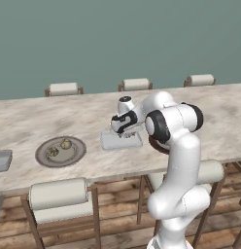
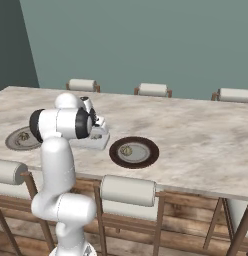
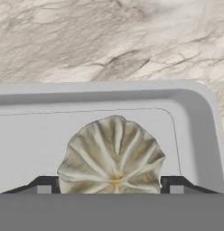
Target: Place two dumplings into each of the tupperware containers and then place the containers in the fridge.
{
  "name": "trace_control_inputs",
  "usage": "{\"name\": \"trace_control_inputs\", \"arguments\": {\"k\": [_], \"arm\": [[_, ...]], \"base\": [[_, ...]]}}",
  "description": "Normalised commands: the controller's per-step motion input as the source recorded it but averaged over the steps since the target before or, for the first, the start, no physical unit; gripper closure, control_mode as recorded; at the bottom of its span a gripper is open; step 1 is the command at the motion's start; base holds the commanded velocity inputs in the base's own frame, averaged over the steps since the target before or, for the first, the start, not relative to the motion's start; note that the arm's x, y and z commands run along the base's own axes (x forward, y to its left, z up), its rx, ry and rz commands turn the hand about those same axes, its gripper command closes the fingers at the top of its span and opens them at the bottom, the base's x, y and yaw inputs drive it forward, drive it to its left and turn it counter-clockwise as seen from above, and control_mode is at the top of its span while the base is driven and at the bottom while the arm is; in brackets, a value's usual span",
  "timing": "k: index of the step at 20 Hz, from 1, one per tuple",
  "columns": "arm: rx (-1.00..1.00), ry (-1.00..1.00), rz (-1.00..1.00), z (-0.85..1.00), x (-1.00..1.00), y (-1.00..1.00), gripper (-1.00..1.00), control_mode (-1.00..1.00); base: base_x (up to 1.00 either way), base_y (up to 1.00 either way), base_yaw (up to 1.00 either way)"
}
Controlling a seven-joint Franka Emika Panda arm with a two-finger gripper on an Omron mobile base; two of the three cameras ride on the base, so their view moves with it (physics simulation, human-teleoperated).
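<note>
Dumpling (image 3: 113, 155) sits between the two finger tips (image 3: 46, 186) in the hand view, pleated top facing the camera, inside a light-grey container (image 3: 195, 135). The tips stand apart, one on each side of the dumpling; whether they touch it I cannot tell, since the bottom of the view cuts off the contact. The dumpling lies toward one rounded corner of the container, on its flat floor, with the rim curving round behind it and marbled counter (image 3: 109, 40) beyond.

From the left base view, the gripper (image 1: 126, 133) points down over that same container (image 1: 112, 141), which rests on the long counter (image 1: 25, 121) just in front of the arm. To the left of it, well apart, lies a round plate (image 1: 76, 153) with two more dumplings (image 1: 66, 144) on it. A second grey container (image 1: 2, 160) shows at the far left edge of the counter.

In the right base view, a dark-rimmed plate (image 2: 116, 155) with one dumpling (image 2: 127, 149) sits just right of the container (image 2: 98, 144) under the hand. Chairs (image 1: 59, 194) line both long sides of the counter.
</note>
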Motion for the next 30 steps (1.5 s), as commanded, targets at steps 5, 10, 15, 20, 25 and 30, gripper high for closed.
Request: {"name": "trace_control_inputs", "arguments": {"k": [5,10,15,20,25,30], "arm": [[0.11,-0.16,-0.07,0.04,0.00,-0.02,-1.00,-1.00],[0.08,-0.08,-0.01,0.33,-0.24,-0.23,-1.00,-1.00],[0.00,0.00,-0.13,0.67,-0.80,-0.89,-1.00,-1.00],[0.00,0.00,-0.06,0.80,-0.96,-0.98,-1.00,-1.00],[0.00,0.00,0.00,0.70,-0.88,-0.76,-1.00,-1.00],[0.00,0.03,0.00,0.21,-0.50,-0.41,-1.00,-1.00]], "base": [[0.00,0.00,0.00],[0.00,0.00,0.00],[0.00,0.00,0.00],[0.00,0.00,0.00],[0.00,0.00,0.00],[0.00,0.00,0.00]]}}
